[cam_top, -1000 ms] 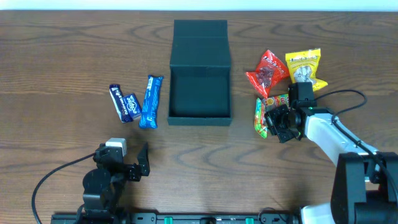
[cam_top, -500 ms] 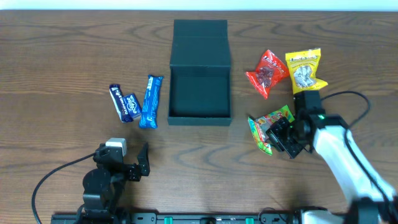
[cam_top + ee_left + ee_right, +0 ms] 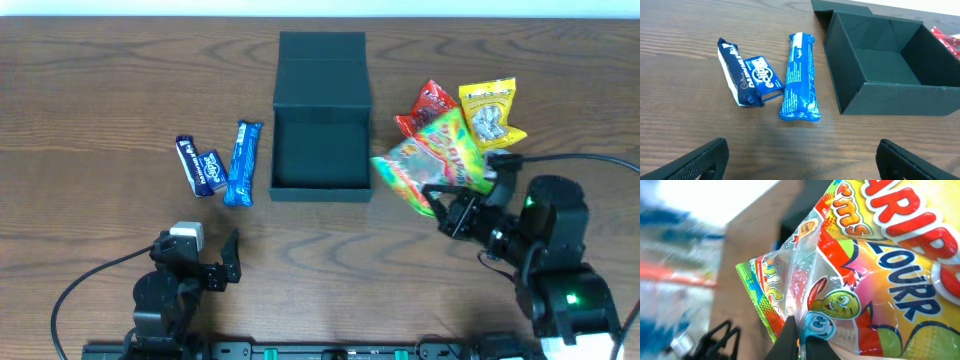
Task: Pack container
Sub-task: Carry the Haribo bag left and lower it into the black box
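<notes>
The right gripper (image 3: 440, 195) has its fingers (image 3: 790, 339) pinched onto the lower edge of a gummy bag (image 3: 435, 158), a green, yellow and pink packet with cartoon worms printed on it. The bag hangs above the table (image 3: 100, 90), just right of the container's near right corner, and it fills the right wrist view (image 3: 865, 280).

The left gripper (image 3: 802, 147) sits low at the near left of the table. Its fingers (image 3: 700, 162) are spread wide and grip nothing.

One container (image 3: 320, 190) stands at the middle of the table. It is a dark teal-green square box with its flap lid folded back flat toward the far edge. Its interior shows only bare walls and floor (image 3: 890, 92).

Three blue snacks lie in a group to its left:
- a dark navy bar (image 3: 188, 165)
- a small blue packet (image 3: 212, 168) touching the navy bar
- a long bright blue bar (image 3: 242, 163) nearest the box, apart from its wall

Two more packets lie to the right of the box. A red packet (image 3: 428, 102) is partly hidden behind the held bag, and a yellow packet (image 3: 490, 110) lies just beside the red one.

The table is dark brown wood with a clear grain. A pale strip runs along its far edge, and a black cable (image 3: 75, 290) curves across the near left.
</notes>
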